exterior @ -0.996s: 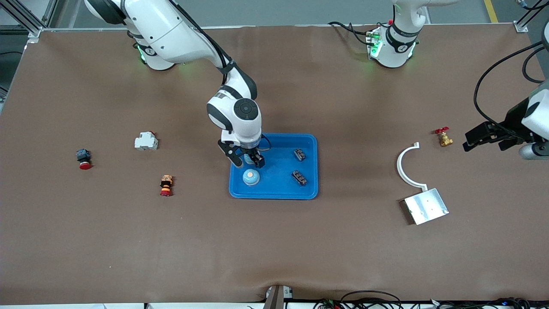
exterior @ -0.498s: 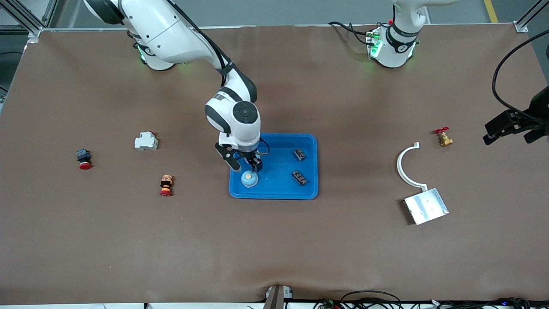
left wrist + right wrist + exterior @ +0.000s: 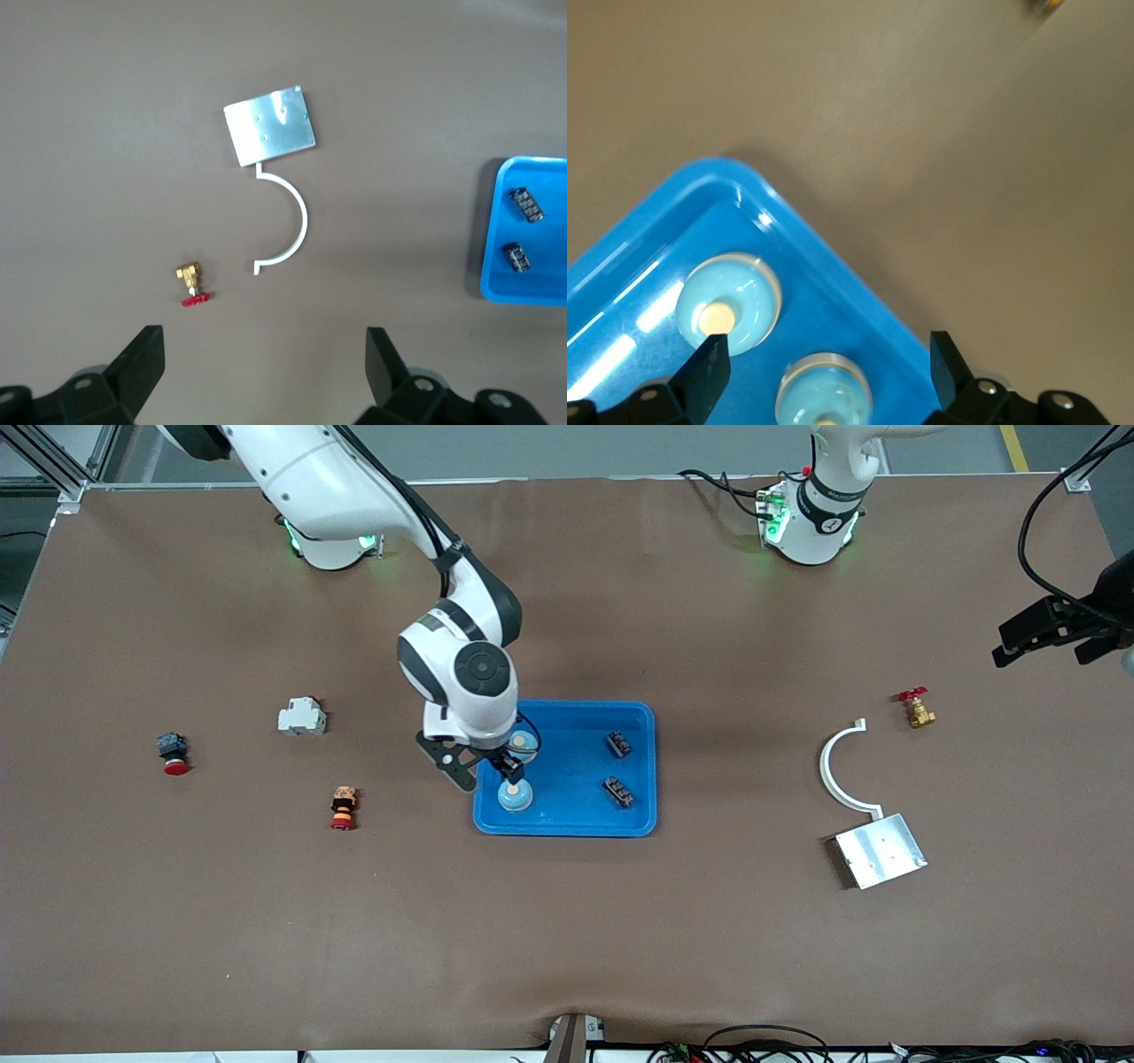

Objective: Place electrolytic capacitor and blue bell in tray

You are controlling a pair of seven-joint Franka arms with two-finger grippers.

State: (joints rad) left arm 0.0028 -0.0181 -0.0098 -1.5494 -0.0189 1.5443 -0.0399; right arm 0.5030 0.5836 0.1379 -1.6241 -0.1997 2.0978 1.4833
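The right gripper (image 3: 483,771), fingers apart and empty, hangs over two blue bells (image 3: 729,303) it likely dropped in the tray (image 3: 638,717), while the open left gripper (image 3: 1050,636) waits over bare table.

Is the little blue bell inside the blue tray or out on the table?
Inside. The blue bell sits on the tray floor near a corner, under the open right gripper.
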